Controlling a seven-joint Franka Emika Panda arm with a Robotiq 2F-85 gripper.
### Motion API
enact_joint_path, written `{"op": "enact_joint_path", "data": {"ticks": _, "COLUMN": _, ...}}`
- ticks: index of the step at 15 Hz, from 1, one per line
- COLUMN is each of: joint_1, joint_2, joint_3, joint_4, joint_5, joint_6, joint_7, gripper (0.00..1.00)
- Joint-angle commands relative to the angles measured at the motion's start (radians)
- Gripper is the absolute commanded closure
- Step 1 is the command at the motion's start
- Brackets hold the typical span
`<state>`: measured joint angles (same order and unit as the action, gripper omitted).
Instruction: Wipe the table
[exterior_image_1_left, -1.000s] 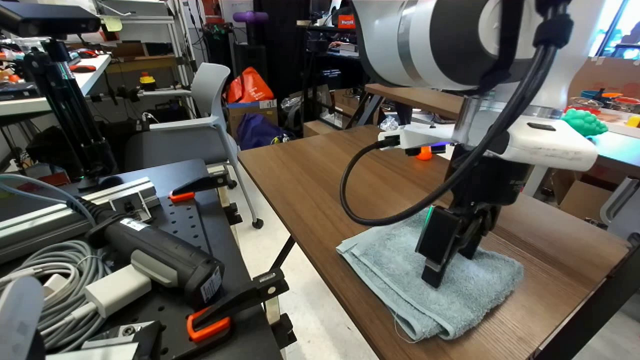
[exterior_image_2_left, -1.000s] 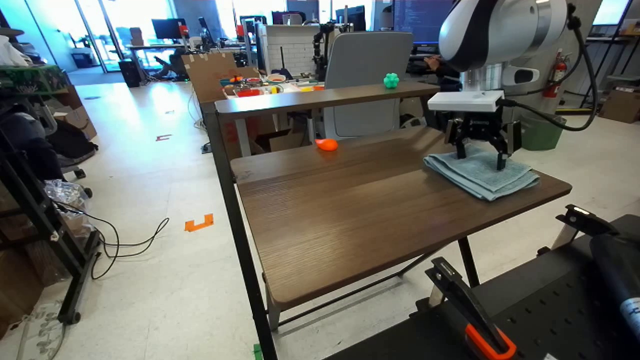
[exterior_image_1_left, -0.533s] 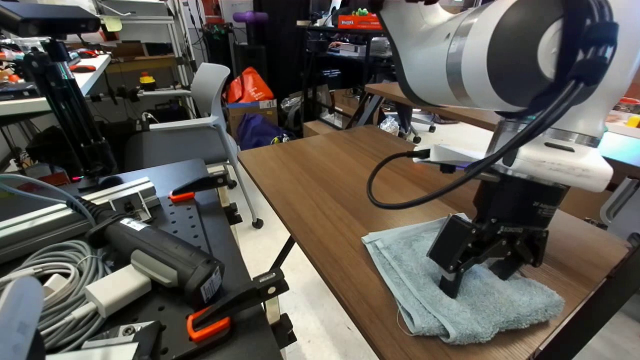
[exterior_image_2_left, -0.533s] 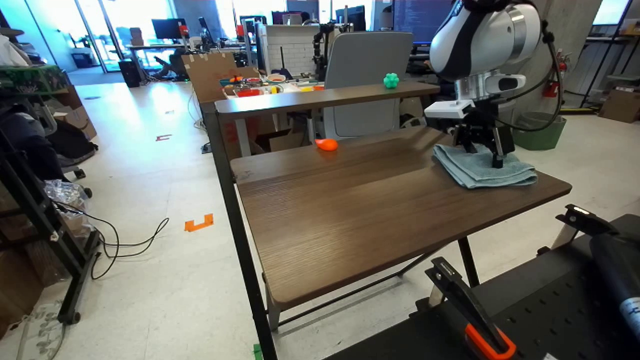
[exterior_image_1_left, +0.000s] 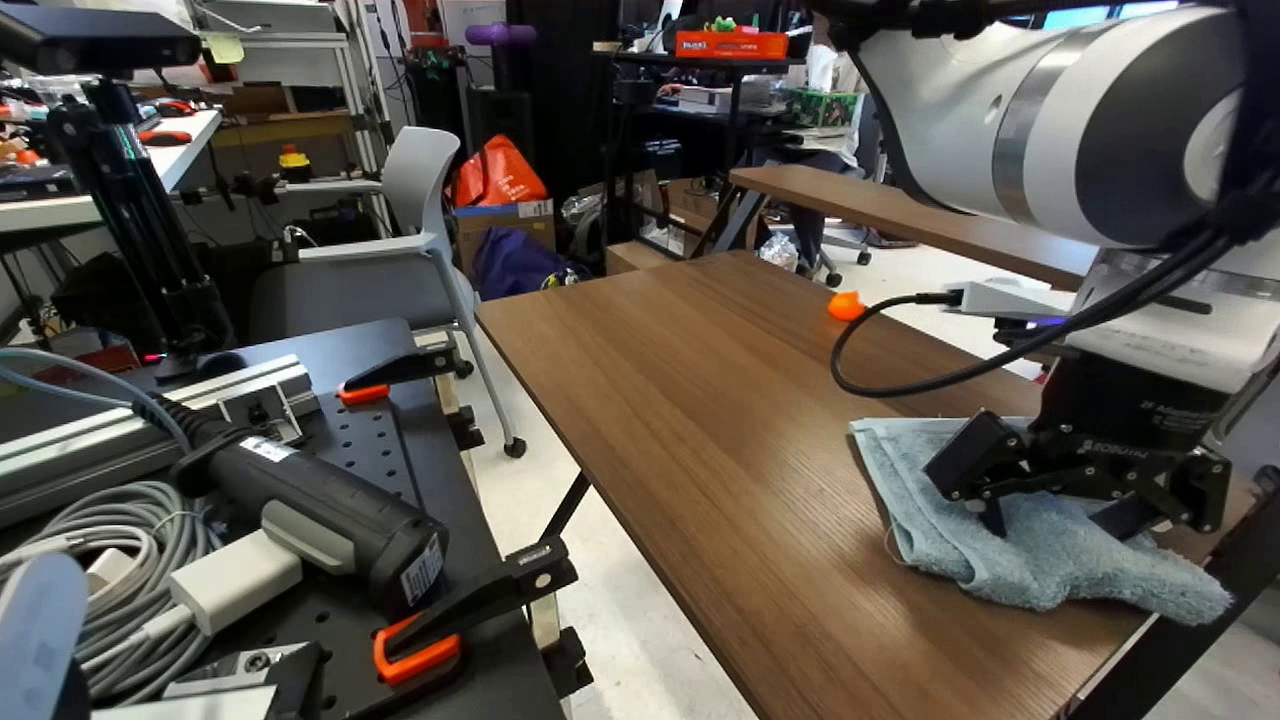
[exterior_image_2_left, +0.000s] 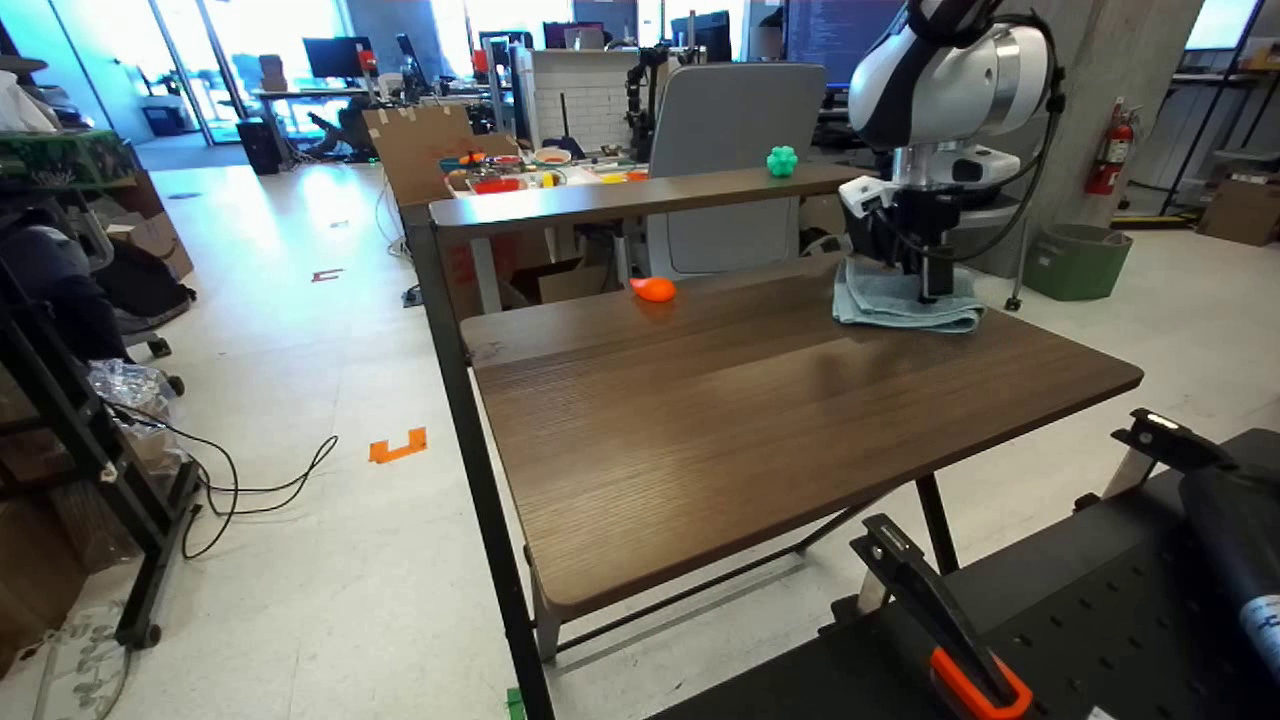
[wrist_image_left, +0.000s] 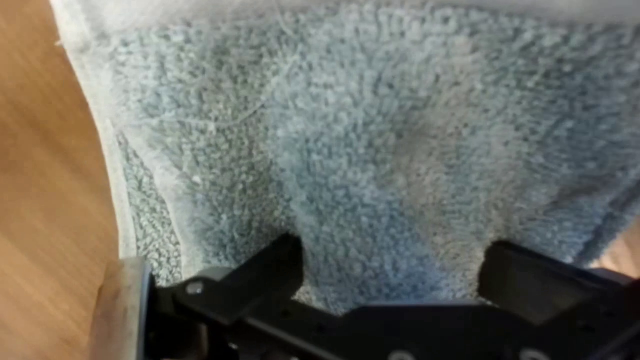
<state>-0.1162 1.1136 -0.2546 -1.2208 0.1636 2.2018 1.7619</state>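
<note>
1. The table (exterior_image_1_left: 680, 430), dark brown and wood-grained, stands on the pale floor (exterior_image_1_left: 620, 610); I take its top as the dial, twelve pointing up in each exterior view.
2. In an exterior view the folded, rumpled blue-grey cloth (exterior_image_1_left: 1045, 550) lies on the table just past three o'clock, one corner overlapping the table's edge.
3. The gripper (wrist_image_left: 392, 254) is down on the cloth, its fingers (wrist_image_left: 277, 267) well apart; cloth humps up between them in the wrist view, and it looks pressed from above rather than pinched.
4. The white arm (exterior_image_1_left: 1060, 120) slants in from one o'clock in both exterior views.
5. In an exterior view an orange bulb-shaped object (exterior_image_2_left: 655, 290) sits on the table between ten and eleven o'clock, well apart from the cloth.
6. Beyond the table, at twelve, a knobbly green piece (exterior_image_2_left: 782, 161) rests on a higher brown board (exterior_image_2_left: 600, 200).
7. At nine o'clock in an exterior view, a black bench (exterior_image_1_left: 430, 450) bears coiled grey cable (exterior_image_1_left: 140, 500).
</note>
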Motion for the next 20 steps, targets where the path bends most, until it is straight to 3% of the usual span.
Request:
{"op": "enact_joint_path", "data": {"ticks": 1, "joint_1": -0.033, "joint_2": 0.116, "joint_3": 0.063, "joint_4": 0.154, "joint_5": 0.063, "joint_6": 0.097, "joint_7": 0.109, "gripper": 0.0}}
{"op": "enact_joint_path", "data": {"ticks": 7, "joint_1": 0.015, "joint_2": 0.12, "joint_3": 0.153, "joint_4": 0.078, "joint_5": 0.074, "joint_6": 0.458, "joint_7": 0.084, "gripper": 0.0}}
{"op": "enact_joint_path", "data": {"ticks": 10, "joint_1": 0.02, "joint_2": 0.091, "joint_3": 0.209, "joint_4": 0.01, "joint_5": 0.082, "joint_6": 0.561, "joint_7": 0.019, "gripper": 0.0}}
{"op": "enact_joint_path", "data": {"ticks": 15, "joint_1": -0.002, "joint_2": 0.037, "joint_3": 0.288, "joint_4": -0.08, "joint_5": 0.111, "joint_6": 0.609, "joint_7": -0.11, "gripper": 0.0}}
{"op": "enact_joint_path", "data": {"ticks": 20, "joint_1": -0.025, "joint_2": -0.092, "joint_3": 0.284, "joint_4": -0.246, "joint_5": 0.115, "joint_6": 0.55, "joint_7": -0.249, "gripper": 0.0}}
